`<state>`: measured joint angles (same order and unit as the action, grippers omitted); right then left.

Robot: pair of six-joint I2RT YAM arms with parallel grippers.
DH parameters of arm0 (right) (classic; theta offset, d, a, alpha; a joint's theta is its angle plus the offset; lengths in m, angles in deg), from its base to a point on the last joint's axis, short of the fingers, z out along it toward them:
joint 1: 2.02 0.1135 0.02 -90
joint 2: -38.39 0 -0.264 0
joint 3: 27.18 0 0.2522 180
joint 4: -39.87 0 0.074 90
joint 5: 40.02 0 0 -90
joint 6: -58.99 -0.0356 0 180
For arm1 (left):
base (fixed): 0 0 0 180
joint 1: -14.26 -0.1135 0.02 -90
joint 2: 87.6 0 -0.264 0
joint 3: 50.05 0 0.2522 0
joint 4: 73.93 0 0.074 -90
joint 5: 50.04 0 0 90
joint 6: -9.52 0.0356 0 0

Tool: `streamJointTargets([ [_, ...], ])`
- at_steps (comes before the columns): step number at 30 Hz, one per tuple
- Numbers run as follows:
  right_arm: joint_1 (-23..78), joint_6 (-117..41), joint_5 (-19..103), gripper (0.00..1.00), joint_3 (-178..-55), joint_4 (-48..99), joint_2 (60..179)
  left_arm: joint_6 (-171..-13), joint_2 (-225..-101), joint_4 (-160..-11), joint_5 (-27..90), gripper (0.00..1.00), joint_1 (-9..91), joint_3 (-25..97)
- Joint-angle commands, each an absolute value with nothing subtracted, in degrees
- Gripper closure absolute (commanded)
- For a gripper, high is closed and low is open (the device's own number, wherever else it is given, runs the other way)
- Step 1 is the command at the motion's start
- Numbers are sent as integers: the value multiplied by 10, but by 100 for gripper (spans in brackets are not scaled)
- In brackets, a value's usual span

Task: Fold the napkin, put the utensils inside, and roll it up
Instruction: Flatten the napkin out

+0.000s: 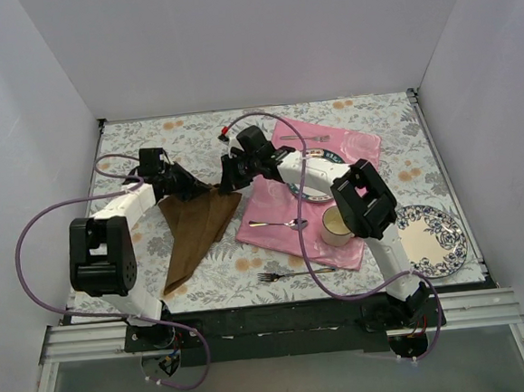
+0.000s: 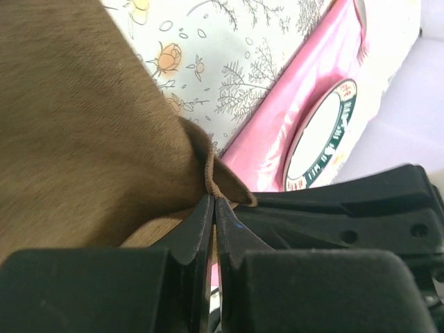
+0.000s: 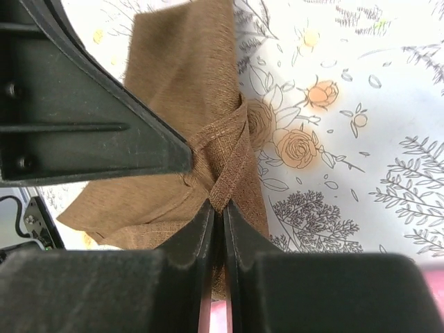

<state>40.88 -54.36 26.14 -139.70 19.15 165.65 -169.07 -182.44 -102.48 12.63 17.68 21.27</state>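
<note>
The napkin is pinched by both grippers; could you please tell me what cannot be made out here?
1. Top view: the napkin's far edge, hidden behind the left gripper and right gripper.
2. Top view: the white plate, mostly covered by the right arm.
3. Top view: the utensil at the pink cloth's far edge, too small to identify.
4. Wrist views: the napkin's full outline, cut off by frame edges.

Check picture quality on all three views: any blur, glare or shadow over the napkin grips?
Top external: even light, soft shadows, the napkin sharp. Left wrist: the napkin and the left gripper slightly soft, its near end blurred, sheen on the pink cloth. Right wrist: weave crisp at the right gripper, its near end out of focus, the floral tablecloth a bit washed out.
</note>
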Motion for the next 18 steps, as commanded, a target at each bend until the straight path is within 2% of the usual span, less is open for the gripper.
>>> streamJointTargets([
  [1, 395, -507, 310, 89, -1412, 160, 1610, -1678, -1738, -1089, 242, 100, 154, 253],
  [2, 393, -506, 311, 93, -1417, 156, 1610, -1678, -1733, -1098, 282, 100, 151, 272],
  [6, 383, -483, 306, 94, -1452, 123, 1612, -1664, -1714, -1155, 370, 100, 123, 337],
  [8, 374, -481, 300, 99, -1457, 123, 1604, -1658, -1700, -1166, 393, 100, 106, 366],
  [10, 367, -483, 299, 99, -1461, 127, 1596, -1656, -1690, -1184, 445, 100, 91, 382],
  [18, 337, -523, 245, 99, -1547, 172, 1606, -1629, -1684, -1250, 524, 100, 31, 490],
])
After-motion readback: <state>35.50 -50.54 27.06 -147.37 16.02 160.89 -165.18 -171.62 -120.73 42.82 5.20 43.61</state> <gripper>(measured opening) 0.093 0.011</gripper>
